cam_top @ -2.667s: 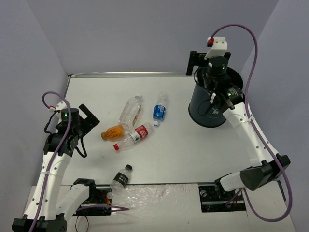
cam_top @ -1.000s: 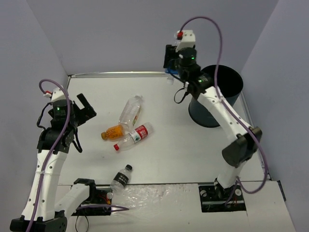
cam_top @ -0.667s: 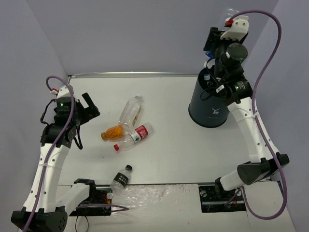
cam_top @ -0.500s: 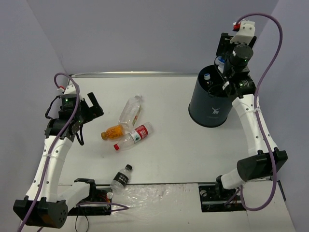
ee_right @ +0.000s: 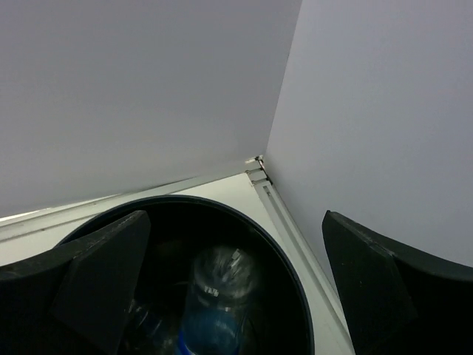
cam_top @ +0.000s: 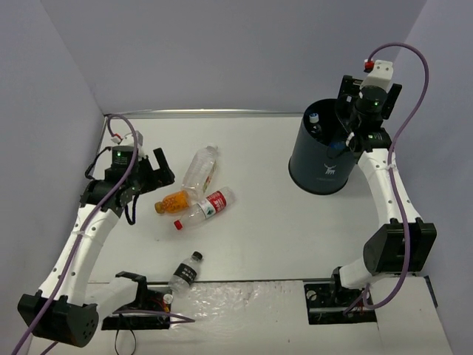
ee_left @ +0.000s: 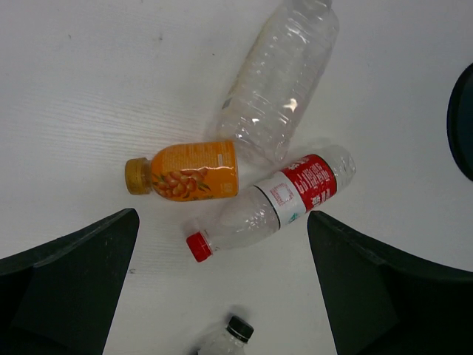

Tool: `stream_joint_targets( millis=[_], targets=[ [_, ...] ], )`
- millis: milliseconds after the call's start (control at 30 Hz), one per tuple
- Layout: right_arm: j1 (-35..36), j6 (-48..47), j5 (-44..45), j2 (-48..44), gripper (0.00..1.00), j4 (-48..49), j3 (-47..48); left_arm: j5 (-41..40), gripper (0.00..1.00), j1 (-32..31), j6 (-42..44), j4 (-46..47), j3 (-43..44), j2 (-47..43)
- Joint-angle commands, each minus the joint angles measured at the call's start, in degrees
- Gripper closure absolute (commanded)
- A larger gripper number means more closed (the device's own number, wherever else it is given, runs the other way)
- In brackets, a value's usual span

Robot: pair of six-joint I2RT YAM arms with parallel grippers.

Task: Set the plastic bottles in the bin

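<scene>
Four bottles lie on the white table. The big clear bottle [cam_top: 199, 167] [ee_left: 278, 81], the orange-filled bottle [cam_top: 174, 201] [ee_left: 191, 170] and the red-label bottle [cam_top: 206, 207] [ee_left: 284, 200] lie bunched together. The dark-label bottle [cam_top: 185, 272] [ee_left: 225, 336] lies near the front edge. My left gripper [cam_top: 163, 170] [ee_left: 222, 217] is open and empty, hovering just left of the bunch. The dark bin [cam_top: 324, 159] [ee_right: 290, 296] stands at the back right. The blue-label bottle [ee_right: 218, 299] lies inside it, with a white-capped bottle [cam_top: 315, 117] at its left wall. My right gripper [cam_top: 367, 102] [ee_right: 235, 218] is open and empty above the bin's far rim.
Grey walls close in the table on the left, back and right. A metal rail [ee_right: 284, 214] runs along the back edge behind the bin. Crumpled clear plastic [cam_top: 222, 296] lies at the front edge by the arm bases.
My right gripper carried the blue-label bottle from the table's back to the bin and let it go inside. My left gripper moved right, towards the bunched bottles.
</scene>
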Motion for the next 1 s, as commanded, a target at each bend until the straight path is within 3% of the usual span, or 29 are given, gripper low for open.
stream_joint_targets(
  millis=[0,167,400,567,733,967],
  targets=[
    [0.2,3.3,-0.5,-5.7,0.0,3.2,0.7,-4.8,0.03,-6.5,-1.0,-0.9,0.2,-0.2],
    [0.3,6.9,-1.2,-9.2,0.0,0.2,0.9,-3.8,0.03,-11.9,-2.2,-5.0,-1.3,1.3],
    [0.3,12.7,-14.4,-14.5,0.0,-4.3,-0.3,-0.7,0.03,-23.6,-8.3,-13.4,-7.3,-3.5],
    [0.6,18.0,-18.0,-19.8,0.0,-5.8,-5.0,-1.6,0.03,-26.3,-13.8,-20.0,-12.6,-5.2],
    [0.9,22.7,-21.3,-26.0,0.0,-4.9,-14.5,4.6,0.03,-29.6,-18.1,-16.4,-19.5,-5.4],
    [0.9,25.1,-21.3,-31.0,0.0,-5.0,-20.7,5.7,0.03,-36.1,-21.6,-11.3,-25.1,0.1]
  ],
)
